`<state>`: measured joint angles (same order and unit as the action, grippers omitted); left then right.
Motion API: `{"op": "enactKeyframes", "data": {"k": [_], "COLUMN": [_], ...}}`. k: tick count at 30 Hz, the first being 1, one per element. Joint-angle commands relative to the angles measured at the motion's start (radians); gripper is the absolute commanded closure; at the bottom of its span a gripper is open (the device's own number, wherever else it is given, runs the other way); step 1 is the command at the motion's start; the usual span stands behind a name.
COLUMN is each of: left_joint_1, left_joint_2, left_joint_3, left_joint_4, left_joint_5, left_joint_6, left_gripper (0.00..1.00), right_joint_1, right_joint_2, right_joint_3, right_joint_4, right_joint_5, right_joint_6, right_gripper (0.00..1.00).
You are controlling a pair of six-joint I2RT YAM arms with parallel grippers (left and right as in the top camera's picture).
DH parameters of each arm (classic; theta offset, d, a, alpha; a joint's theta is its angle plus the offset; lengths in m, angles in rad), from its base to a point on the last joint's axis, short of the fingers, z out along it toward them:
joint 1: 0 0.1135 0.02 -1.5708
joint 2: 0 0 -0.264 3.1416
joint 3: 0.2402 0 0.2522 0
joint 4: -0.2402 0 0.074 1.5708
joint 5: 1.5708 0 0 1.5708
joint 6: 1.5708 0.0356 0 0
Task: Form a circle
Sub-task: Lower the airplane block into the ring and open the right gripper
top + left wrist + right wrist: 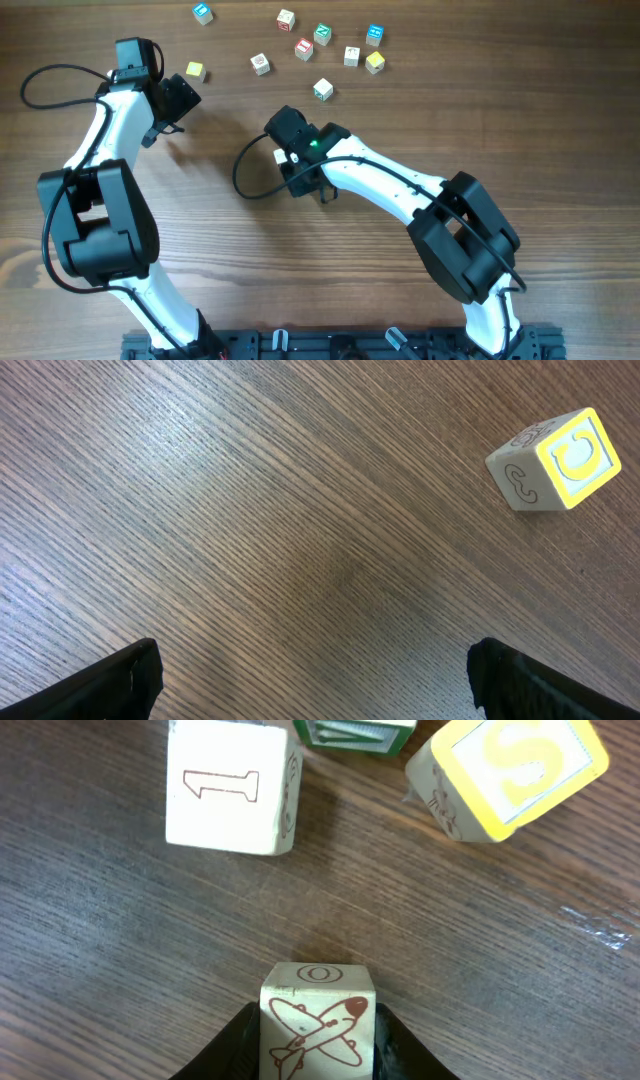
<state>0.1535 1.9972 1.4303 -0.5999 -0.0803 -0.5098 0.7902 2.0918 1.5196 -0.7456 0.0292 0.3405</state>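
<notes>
overhead: my left claw (pixel 178 100) stands wide with nothing in it, a yellow cube (pixel 195 71) just ahead of it. my right claw (pixel 283 155) sits low over the counter (pixel 150 220). loose cubes lie spread ahead of it, a white-and-green cube (pixel 322 89) nearest, and no closed ring shows from up here.

left wrist: the fingers (pixel 100 685) stand far apart over bare wood. the yellow cube (pixel 555 460) lies ahead and to the claw's right, untouched.

right wrist: the claw (pixel 318 1045) is narrow, pinching an airplane cube (pixel 318 1020) that seems to rest on the counter. the circle (pixel 350 730) is only an arc just ahead of the claw: a "1" cube (pixel 232 785) ahead-left, a green-edged cube (pixel 375 732) at the far middle and a yellow "s" cube (pixel 510 775) ahead-right. bare wood lies between them and my cube.

i judge i'm setting the airplane cube as the ring's near side. next i'd let go, back off without nudging it, then fetch another cube for the side gaps.
</notes>
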Motion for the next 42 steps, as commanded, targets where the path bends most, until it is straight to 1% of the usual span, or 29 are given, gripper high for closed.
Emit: {"op": "enactKeyframes", "data": {"k": [1, 2, 3, 5, 10, 11, 12, 16, 17, 19, 22, 25, 27, 29, 30, 32, 34, 35, 36, 38, 41, 42], "left_joint_1": [0.001, 0.001, 0.001, 0.001, 0.001, 0.001, 0.001, 0.001, 0.001, 0.001, 0.001, 0.001, 0.001, 0.001, 0.001, 0.001, 0.001, 0.001, 0.001, 0.001, 0.001, 0.001], "left_joint_2": [-0.016, -0.016, -0.016, -0.016, -0.016, -0.016, -0.016, -0.016, -0.016, -0.016, -0.016, -0.016, -0.016, -0.016, -0.016, -0.016, -0.016, -0.016, -0.016, -0.016, -0.016, -0.016], "left_joint_3": [0.011, 0.011, 0.011, 0.011, 0.011, 0.011, 0.011, 0.011, 0.011, 0.011, 0.011, 0.011, 0.011, 0.011, 0.011, 0.011, 0.011, 0.011, 0.011, 0.011, 0.011, 0.011], "left_joint_4": [0.001, 0.001, 0.001, 0.001, 0.001, 0.001, 0.001, 0.001, 0.001, 0.001, 0.001, 0.001, 0.001, 0.001, 0.001, 0.001, 0.001, 0.001, 0.001, 0.001, 0.001, 0.001], "left_joint_5": [0.001, 0.001, 0.001, 0.001, 0.001, 0.001, 0.001, 0.001, 0.001, 0.001, 0.001, 0.001, 0.001, 0.001, 0.001, 0.001, 0.001, 0.001, 0.001, 0.001, 0.001, 0.001], "left_joint_6": [0.008, 0.008, 0.008, 0.008, 0.008, 0.007, 0.008, 0.007, 0.007, 0.008, 0.008, 0.008, 0.008, 0.007, 0.008, 0.008, 0.008, 0.008, 0.008, 0.008, 0.008, 0.008], "left_gripper": [0.0, 0.0, 0.0, 0.0, 0.0, 0.0, 0.0, 0.0, 0.0, 0.0, 0.0, 0.0, 0.0, 0.0, 0.0, 0.0, 0.0, 0.0, 0.0, 0.0, 0.0, 0.0], "right_joint_1": [-0.005, -0.005, -0.005, -0.005, -0.005, -0.005, -0.005, -0.005, -0.005, -0.005, -0.005, -0.005, -0.005, -0.005, -0.005, -0.005, -0.005, -0.005, -0.005, -0.005, -0.005, -0.005], "right_joint_2": [0.012, 0.012, 0.012, 0.012, 0.012, 0.012, 0.012, 0.012, 0.012, 0.012, 0.012, 0.012, 0.012, 0.012, 0.012, 0.012, 0.012, 0.012, 0.012, 0.012, 0.012, 0.012], "right_joint_3": [-0.003, -0.003, -0.003, -0.003, -0.003, -0.003, -0.003, -0.003, -0.003, -0.003, -0.003, -0.003, -0.003, -0.008, -0.016, -0.04, -0.052, -0.052, -0.052, -0.052, -0.052, -0.052], "right_joint_4": [0.006, 0.009, 0.009, 0.003, -0.042, -0.045, -0.049, -0.054, -0.064, -0.075, -0.055, -0.034, -0.033, -0.032, -0.033, -0.027, -0.006, 0.005, 0.015, 0.034, 0.056, 0.057], "right_joint_5": [0.031, 0.031, 0.031, 0.02, -0.013, -0.023, -0.027, -0.081, -0.084, -0.083, -0.07, -0.022, 0.032, 0.042, 0.04, 0.041, 0.038, 0.037, 0.032, 0.023, 0.023, 0.023], "right_joint_6": [0.05, 0.054, 0.054, 0.055, 0.056, 0.055, 0.055, 0.051, 0.053, 0.055, 0.055, 0.06, 0.098, 0.113, 0.114, 0.134, 0.134, 0.134, 0.134, 0.139, 0.235, 0.239], "right_gripper": [0.56, 0.51, 0.49, 0.4, 0.38, 0.31, 0.0, 0.0, 0.01, 0.22, 0.36, 0.37, 0.4, 0.43, 0.47, 0.48, 0.56, 0.57, 0.62, 0.64, 0.69, 0.69]}}
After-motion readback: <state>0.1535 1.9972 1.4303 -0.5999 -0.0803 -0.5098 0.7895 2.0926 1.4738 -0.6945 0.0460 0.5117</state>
